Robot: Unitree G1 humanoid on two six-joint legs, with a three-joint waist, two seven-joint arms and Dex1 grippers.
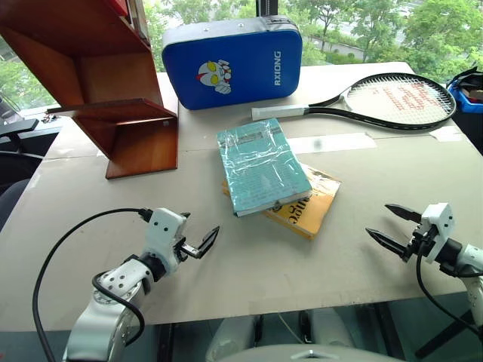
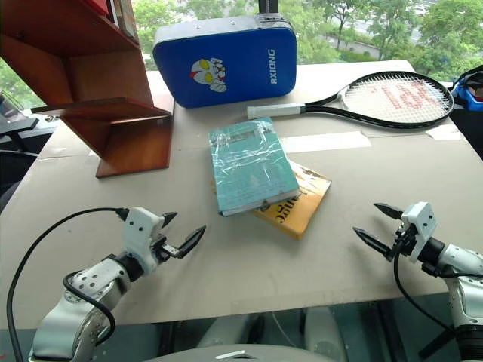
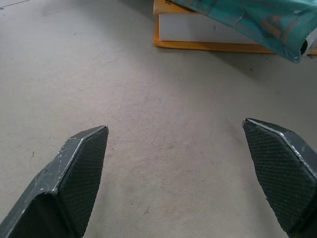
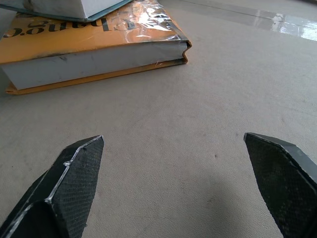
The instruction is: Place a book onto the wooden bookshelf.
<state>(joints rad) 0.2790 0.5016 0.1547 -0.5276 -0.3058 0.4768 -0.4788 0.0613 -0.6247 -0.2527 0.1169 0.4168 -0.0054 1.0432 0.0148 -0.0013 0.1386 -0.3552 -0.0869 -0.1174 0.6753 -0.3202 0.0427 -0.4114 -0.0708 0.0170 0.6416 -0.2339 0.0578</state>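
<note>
Black-fingered left end effector (image 1: 198, 240) and right end effector (image 1: 393, 227), lower frame: both spread wide, empty, above grey tabletop (image 1: 302, 271). Centre: teal book (image 1: 260, 166) atop yellow-orange book (image 1: 311, 207). Upper left: wooden bookshelf (image 1: 113, 90).

Teal book (image 1: 262, 166) flat — bookshelf (image 1: 113, 90) apart

Bare tabletop (image 1: 249, 271) lies between both spread-fingered hands, left hand (image 1: 198, 240) and right hand (image 1: 394, 228), and the book (image 1: 260, 166), stacked on a yellow book (image 1: 311, 204). Toward the bookshelf (image 1: 113, 90), a blue case (image 1: 232, 62) and racket (image 1: 377, 98) line the far edge.
</note>
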